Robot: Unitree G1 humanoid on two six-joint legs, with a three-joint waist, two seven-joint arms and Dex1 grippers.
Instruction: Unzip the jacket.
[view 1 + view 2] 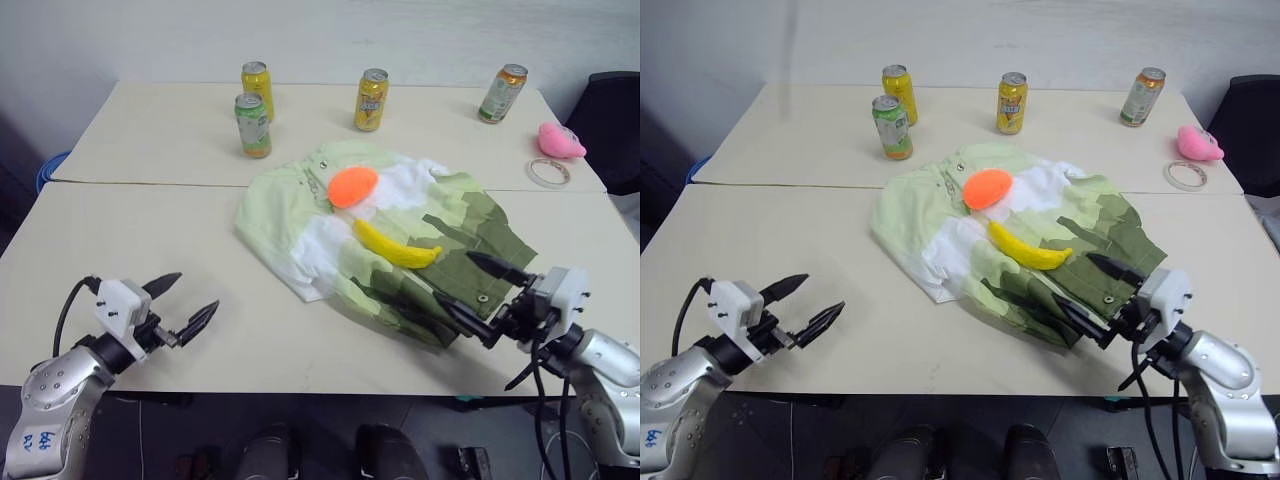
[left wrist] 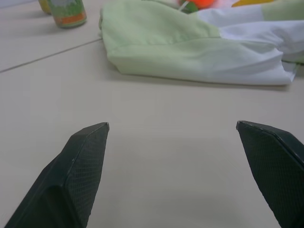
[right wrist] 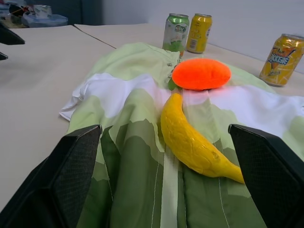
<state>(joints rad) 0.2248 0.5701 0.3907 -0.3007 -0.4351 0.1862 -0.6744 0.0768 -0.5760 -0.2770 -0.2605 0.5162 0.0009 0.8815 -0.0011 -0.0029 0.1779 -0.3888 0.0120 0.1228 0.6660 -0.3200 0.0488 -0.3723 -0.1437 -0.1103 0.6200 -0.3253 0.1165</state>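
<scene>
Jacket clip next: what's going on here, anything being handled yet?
Nothing is held yet. The jacket lies crumpled on the table with a toy banana and an orange plush resting on it. The right claw hovers open at the jacket's dark olive end, pointing along it. The left claw hangs open over bare table, apart from the fabric. Four cans stand behind.

Jacket [image 1: 385, 235] lies mid-table [image 1: 150, 230], w/ banana [image 1: 396, 246] and carrot toy [image 1: 352, 186] on it. Behind jacket: four cans [image 1: 372, 99]. Behind-right of it: tape roll [image 1: 548, 172] and plush toy [image 1: 560, 141]. My left gripper [image 1: 185, 303] is front-left of jacket, apart; my right gripper [image 1: 478, 293] over its front-right edge.
</scene>
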